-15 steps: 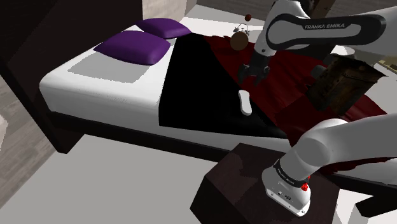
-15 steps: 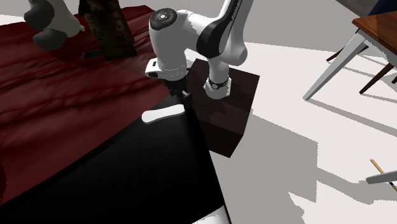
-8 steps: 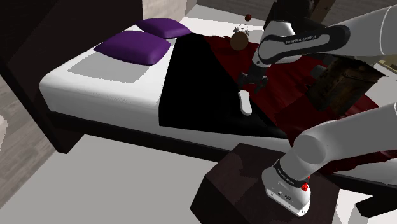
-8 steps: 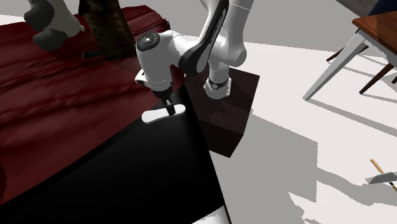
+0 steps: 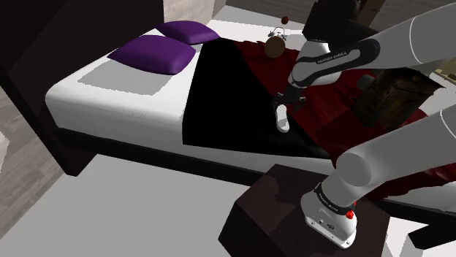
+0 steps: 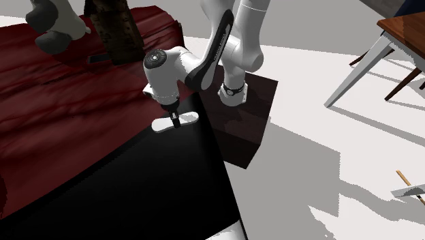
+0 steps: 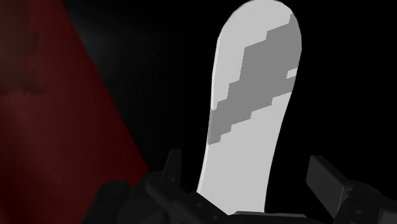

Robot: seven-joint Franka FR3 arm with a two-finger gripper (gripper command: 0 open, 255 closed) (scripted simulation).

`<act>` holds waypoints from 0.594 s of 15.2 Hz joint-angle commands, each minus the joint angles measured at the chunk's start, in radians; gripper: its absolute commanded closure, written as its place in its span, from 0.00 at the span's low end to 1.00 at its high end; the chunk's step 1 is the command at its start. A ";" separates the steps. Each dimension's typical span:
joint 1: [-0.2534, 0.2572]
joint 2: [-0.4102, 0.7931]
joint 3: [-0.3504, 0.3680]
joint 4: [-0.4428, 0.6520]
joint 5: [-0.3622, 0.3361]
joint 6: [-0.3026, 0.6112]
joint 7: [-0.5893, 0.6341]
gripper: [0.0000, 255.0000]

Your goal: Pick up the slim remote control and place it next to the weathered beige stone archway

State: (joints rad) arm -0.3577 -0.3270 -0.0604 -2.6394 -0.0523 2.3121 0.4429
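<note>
The slim white remote (image 5: 282, 121) lies on the black cover of the bed, close to the seam with the dark red blanket (image 5: 329, 87). My gripper (image 5: 282, 109) has come down over it, open, with one finger on each side of the remote (image 7: 254, 108). In the wrist view the fingers (image 7: 170, 167) stand apart from its edges. In the second exterior view the gripper (image 6: 176, 121) covers the middle of the remote (image 6: 161, 126). The brown stone archway (image 5: 387, 91) stands on the red blanket toward the shoulder view's right, and it also appears as the archway (image 6: 112, 31) behind the arm.
Two purple pillows (image 5: 157, 52) lie at the head of the bed, and a round brown clock (image 5: 275, 44) sits at its far side. The dark stand (image 5: 281, 212) is beside the bed. A wooden table (image 6: 405, 31) stands on the floor. A grey-white object (image 6: 58, 24) rests by the archway.
The arm has lowered the gripper from above the bed down onto the remote, so its open fingers now straddle it. The remote has not moved.
</note>
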 commanded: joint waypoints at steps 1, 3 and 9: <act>0.000 0.023 -0.001 -0.012 0.000 0.035 0.001 0.00; 0.000 0.040 -0.002 -0.021 -0.001 0.061 0.001 0.00; 0.000 0.040 -0.002 -0.021 -0.001 0.061 0.001 0.00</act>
State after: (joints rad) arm -0.3582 -0.2872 -0.0621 -2.6600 -0.0529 2.3732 0.4437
